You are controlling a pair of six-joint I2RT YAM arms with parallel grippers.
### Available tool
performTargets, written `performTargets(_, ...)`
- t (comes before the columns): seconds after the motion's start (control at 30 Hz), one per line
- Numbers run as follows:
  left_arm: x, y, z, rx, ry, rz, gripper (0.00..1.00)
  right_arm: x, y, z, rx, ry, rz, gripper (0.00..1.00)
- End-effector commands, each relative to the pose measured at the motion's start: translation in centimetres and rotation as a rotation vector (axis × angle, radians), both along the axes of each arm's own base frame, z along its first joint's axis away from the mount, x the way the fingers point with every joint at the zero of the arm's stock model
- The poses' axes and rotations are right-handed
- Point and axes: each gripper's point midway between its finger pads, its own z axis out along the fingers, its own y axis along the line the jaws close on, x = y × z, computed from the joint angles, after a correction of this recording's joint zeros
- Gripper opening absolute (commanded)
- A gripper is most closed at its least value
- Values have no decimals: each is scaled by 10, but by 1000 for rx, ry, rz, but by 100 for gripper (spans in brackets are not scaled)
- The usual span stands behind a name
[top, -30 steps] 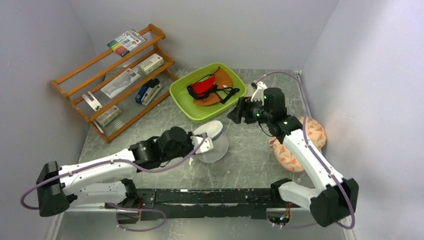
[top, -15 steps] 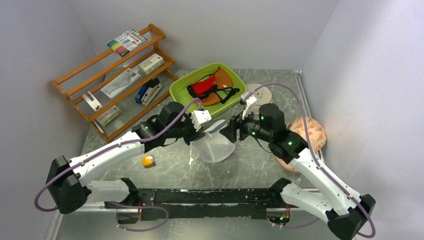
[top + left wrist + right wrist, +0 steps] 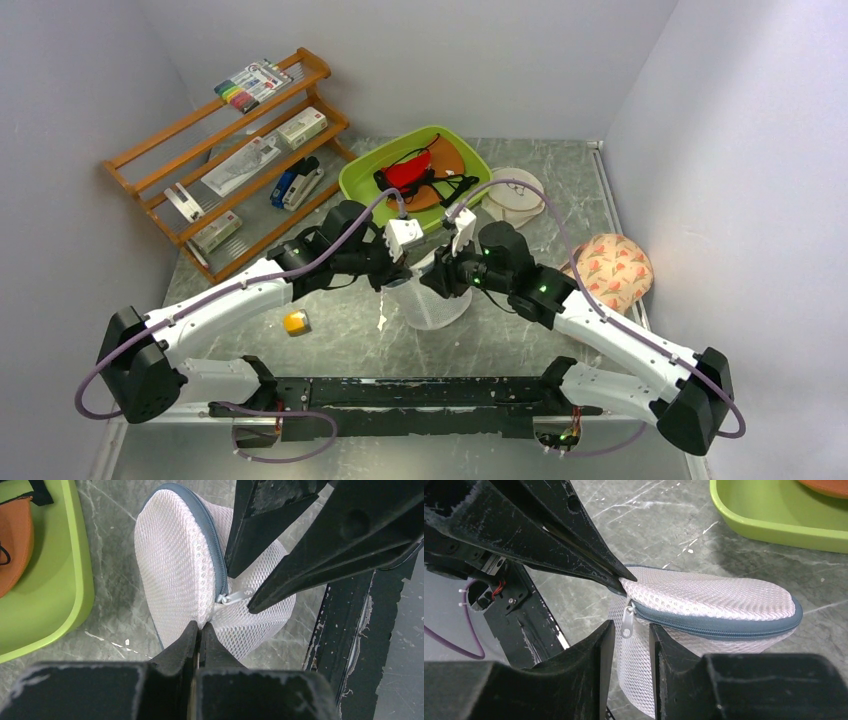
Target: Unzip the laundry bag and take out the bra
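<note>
Pressed together, the jaws of the left gripper [image 3: 197,630] pinch a fold of white mesh at the edge of the bag [image 3: 175,565], right at the end of its zipper [image 3: 724,630]. The bag sits mid-table [image 3: 500,330] between the two arms, near the front of the tray but apart from it, with one domed half uppermost and the other sagging below. The grey-blue zipper is closed along the whole stretch that shows, and the mesh hides whatever is inside. The metal pull [image 3: 627,620] hangs at the pinched end. The right gripper [image 3: 630,626] meets the left one there, its jaws spread a little with the pull in the gap; neither finger [image 3: 606,645] seems to press on it. Around them, a wooden rack [image 3: 230,160] leans at the far left with a marker pack [image 3: 250,85] and small boxes on its shelves. A small yellow object [image 3: 295,322] lies on the table beside the left arm. The green tray [image 3: 345,180] at the back holds a red garment [image 3: 403,172] with black straps. A cream pouch [image 3: 515,200] lies just right of the tray, and a floral pouch [image 3: 615,270] lies further right, near the wall.
</note>
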Motion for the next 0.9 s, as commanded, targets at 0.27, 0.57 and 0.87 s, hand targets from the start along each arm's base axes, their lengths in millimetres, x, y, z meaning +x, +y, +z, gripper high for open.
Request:
performTargets(0.27, -1, -8, 19, -64, 6, -38, 7, 11, 10, 8, 56, -57, -29, 23)
performTargets(0.57, -4, -8, 23, -82, 5, -52, 7, 18, 7, 8, 31, -79, -54, 19)
performTargets(0.87, -4, -8, 25, -86, -2, -59, 7, 27, -3, 4, 6, -84, -135, 0)
